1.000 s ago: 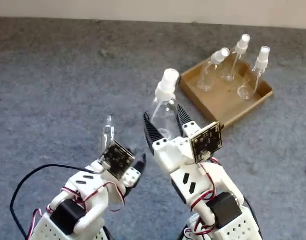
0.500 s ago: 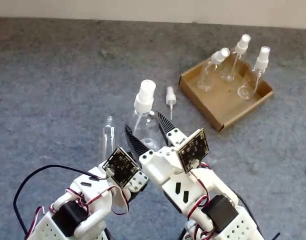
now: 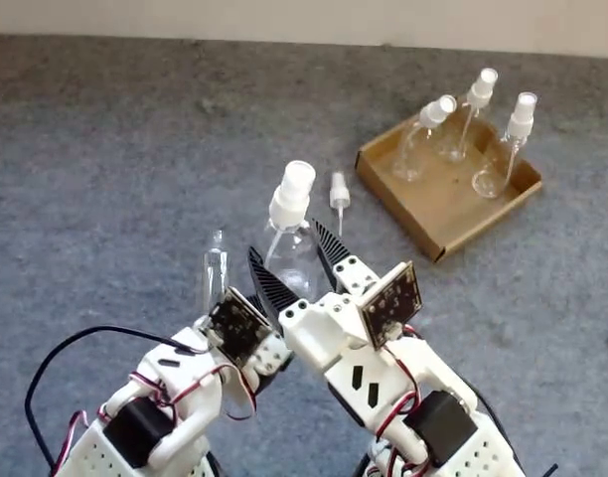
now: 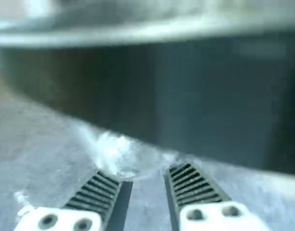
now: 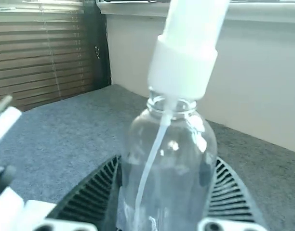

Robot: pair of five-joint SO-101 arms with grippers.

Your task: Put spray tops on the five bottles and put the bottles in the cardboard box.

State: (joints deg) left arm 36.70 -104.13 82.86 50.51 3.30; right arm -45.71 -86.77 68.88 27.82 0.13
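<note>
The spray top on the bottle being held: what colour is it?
White; the white plastic spray top on the clear bottle shows best in the right wrist view.

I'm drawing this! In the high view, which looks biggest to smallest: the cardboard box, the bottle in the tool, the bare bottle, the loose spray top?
1. cardboard box
2. bottle in the right tool, though it may be raised nearer the camera
3. bare bottle, partly hidden by an arm
4. loose spray top, similar in length but thinner
</note>
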